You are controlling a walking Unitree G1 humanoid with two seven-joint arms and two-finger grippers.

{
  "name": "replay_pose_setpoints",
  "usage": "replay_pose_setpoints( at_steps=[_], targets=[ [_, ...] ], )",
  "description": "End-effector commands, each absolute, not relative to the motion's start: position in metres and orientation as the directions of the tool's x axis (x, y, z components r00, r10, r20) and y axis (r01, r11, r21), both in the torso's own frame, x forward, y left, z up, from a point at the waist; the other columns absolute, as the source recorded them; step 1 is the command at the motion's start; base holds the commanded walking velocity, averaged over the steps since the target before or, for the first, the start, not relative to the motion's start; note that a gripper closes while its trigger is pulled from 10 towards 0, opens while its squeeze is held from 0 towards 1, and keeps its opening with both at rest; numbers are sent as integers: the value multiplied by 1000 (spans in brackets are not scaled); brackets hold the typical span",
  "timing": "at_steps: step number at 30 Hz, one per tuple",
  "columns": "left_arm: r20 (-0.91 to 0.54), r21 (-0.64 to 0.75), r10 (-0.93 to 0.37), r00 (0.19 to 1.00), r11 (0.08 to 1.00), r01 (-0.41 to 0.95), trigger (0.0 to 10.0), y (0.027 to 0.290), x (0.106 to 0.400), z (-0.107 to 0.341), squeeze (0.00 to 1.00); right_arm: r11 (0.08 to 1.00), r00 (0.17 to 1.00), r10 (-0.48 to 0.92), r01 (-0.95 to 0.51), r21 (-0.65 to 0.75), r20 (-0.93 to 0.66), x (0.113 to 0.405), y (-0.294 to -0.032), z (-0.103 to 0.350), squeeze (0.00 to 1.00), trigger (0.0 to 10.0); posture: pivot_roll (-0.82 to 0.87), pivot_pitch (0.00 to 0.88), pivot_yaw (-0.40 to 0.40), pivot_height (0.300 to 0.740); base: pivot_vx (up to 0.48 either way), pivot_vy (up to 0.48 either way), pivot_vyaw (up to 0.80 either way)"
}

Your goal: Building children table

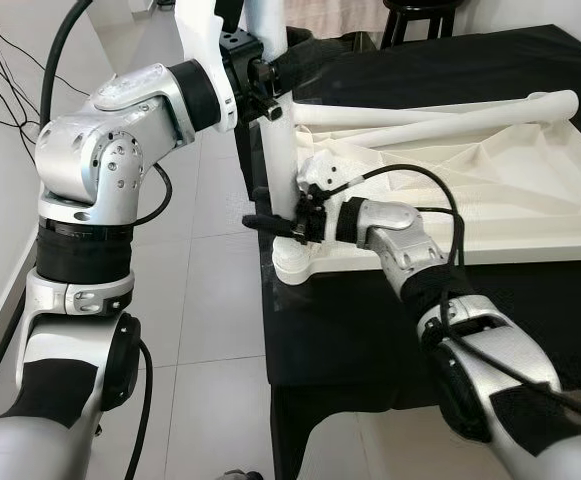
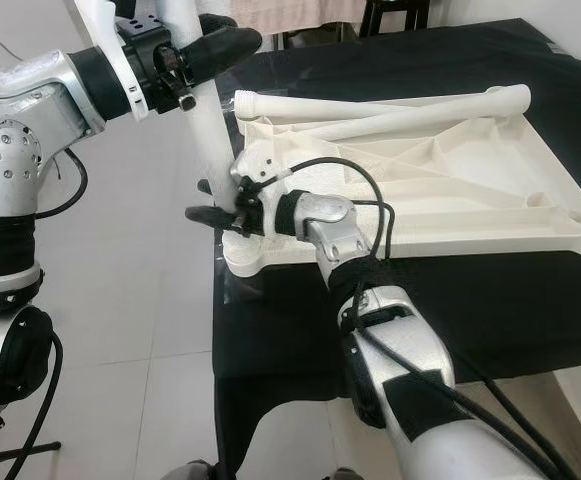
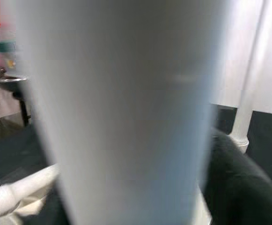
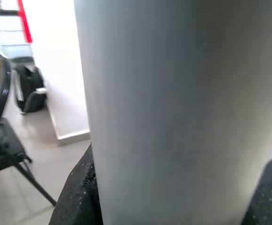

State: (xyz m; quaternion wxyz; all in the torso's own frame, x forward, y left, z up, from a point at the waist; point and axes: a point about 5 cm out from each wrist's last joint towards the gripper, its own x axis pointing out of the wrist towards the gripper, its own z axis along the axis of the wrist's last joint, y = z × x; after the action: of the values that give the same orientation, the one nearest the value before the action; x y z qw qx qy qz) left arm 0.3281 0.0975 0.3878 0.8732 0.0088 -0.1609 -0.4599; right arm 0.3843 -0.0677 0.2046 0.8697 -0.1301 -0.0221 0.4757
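Note:
A white table top (image 1: pixel 530 215) lies upside down on a black-covered table (image 1: pixel 370 330). One white leg (image 1: pixel 280 165) stands upright in the socket (image 1: pixel 295 265) at its near left corner. My left gripper (image 1: pixel 260 85) is shut on this leg high up. My right gripper (image 1: pixel 270 222) is shut on the same leg low down, just above the socket. In the left wrist view the leg (image 3: pixel 126 112) is pressed close, and in the right wrist view the leg (image 4: pixel 173 112) sits between black fingers (image 4: pixel 75 197). Two loose legs (image 1: pixel 440 110) lie across the far side of the table top.
Tiled floor (image 1: pixel 210 300) lies left of the table, with black cables (image 1: pixel 0 60) along the wall. A dark stool (image 1: pixel 420 12) stands behind the table. In the right wrist view a black chair (image 4: pixel 0 140) and a dark bag (image 4: pixel 30 91) stand on the floor.

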Motion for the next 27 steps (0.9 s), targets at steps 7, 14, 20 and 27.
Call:
replay_pose_setpoints(
  at_steps=[7,14,20,27],
  targets=[
    [262,160,-800,540,587,793,10000,93,332,390,0,900,917,381,-397,-179,-117,337,-69,133,0,0,14,138,103,740,0,0,0],
    [260,167,-800,541,589,791,10000,91,333,390,0,902,921,382,-391,-183,-84,341,-61,134,0,0,17,128,95,740,0,0,0],
    [242,174,-803,545,588,790,10000,94,332,384,0,920,939,337,-343,-191,-64,359,-72,140,0,0,21,121,91,740,0,0,0],
    [242,173,-808,537,581,796,0,95,331,383,0,931,954,295,-301,-207,-58,363,-79,147,0,0,16,118,93,740,0,0,0]
  ],
)
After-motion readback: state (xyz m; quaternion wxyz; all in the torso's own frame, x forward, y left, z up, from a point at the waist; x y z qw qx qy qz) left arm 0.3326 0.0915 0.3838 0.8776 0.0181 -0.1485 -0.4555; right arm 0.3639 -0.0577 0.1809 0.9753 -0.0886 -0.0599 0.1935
